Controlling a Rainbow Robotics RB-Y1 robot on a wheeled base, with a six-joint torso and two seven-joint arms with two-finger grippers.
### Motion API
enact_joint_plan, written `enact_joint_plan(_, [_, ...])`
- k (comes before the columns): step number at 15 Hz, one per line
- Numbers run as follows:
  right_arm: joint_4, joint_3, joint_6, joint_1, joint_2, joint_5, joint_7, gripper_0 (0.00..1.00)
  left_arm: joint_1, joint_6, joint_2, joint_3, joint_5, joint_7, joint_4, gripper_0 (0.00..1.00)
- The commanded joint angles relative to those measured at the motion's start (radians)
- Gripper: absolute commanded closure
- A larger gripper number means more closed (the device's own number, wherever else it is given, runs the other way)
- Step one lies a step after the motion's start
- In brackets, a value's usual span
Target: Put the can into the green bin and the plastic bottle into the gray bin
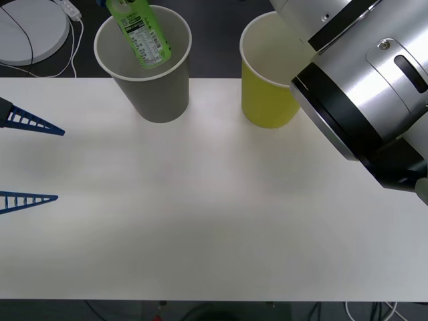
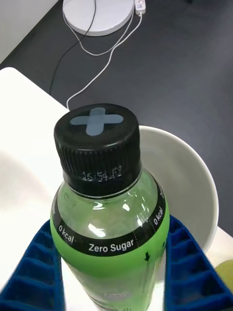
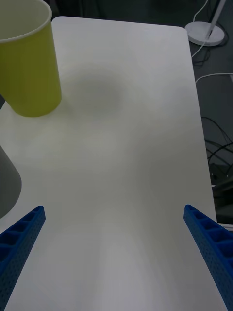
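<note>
The plastic bottle [image 1: 138,31], bright green with a black cap, hangs tilted over the mouth of the gray bin [image 1: 155,87] at the table's back left. In the right wrist view my right gripper [image 2: 114,286] is opening around the plastic bottle [image 2: 111,233], one blue finger [image 2: 34,272] on each side, with the gray bin's pale inside [image 2: 187,189] just beyond. The green bin [image 1: 264,93] stands to the right of the gray one, partly behind my right arm. My left gripper [image 1: 30,160] is open at the left edge, holding nothing. The can is out of view.
My right arm's silver body [image 1: 368,87] looms over the table's right back part. A white round base with cables [image 1: 30,30] lies on the dark floor behind the table. The left wrist view shows the green bin [image 3: 29,63], the gray bin's side [image 3: 7,184] and bare tabletop [image 3: 126,146].
</note>
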Motion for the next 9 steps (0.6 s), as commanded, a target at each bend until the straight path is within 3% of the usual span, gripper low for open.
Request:
enact_joint_plan(1, [-0.001, 0.0, 0.002, 0.0, -0.001, 0.002, 0.0, 0.02, 0.0, 0.0, 0.0, 0.0, 0.0, 0.0, 0.0, 0.0])
enact_joint_plan(9, [-0.001, -0.002, 0.003, -0.005, 0.0, -0.001, 0.0, 0.0, 0.0, 0.0, 0.0, 0.0, 0.0, 0.0, 0.0, 0.0])
